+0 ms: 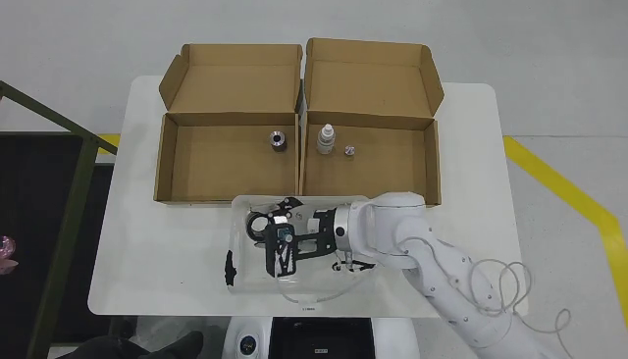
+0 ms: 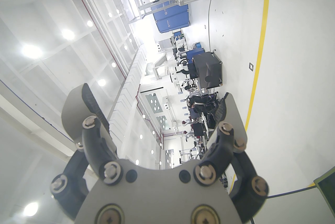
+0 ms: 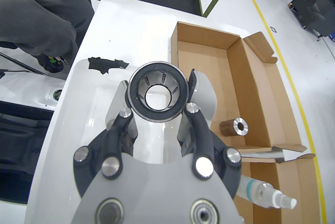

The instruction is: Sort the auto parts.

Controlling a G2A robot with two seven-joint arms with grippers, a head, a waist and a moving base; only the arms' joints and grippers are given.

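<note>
The right gripper (image 3: 159,94) is shut tight on a metal ring (image 3: 158,78), which seems lifted well above the tray (image 3: 86,94) on the bench (image 3: 130,15) so it can go into a box (image 3: 261,94), and the left gripper (image 2: 157,94) is wide open, holding nothing.

The right arm (image 1: 432,261) is glossy white in rounded segments, with a thin pale cable (image 1: 502,279) looping at the top view's lower right, and the right gripper (image 3: 158,89) and left gripper (image 2: 154,99) share grey metal plates, black curved linkages, silver screws and ribbed black finger pads (image 2: 92,102).
</note>
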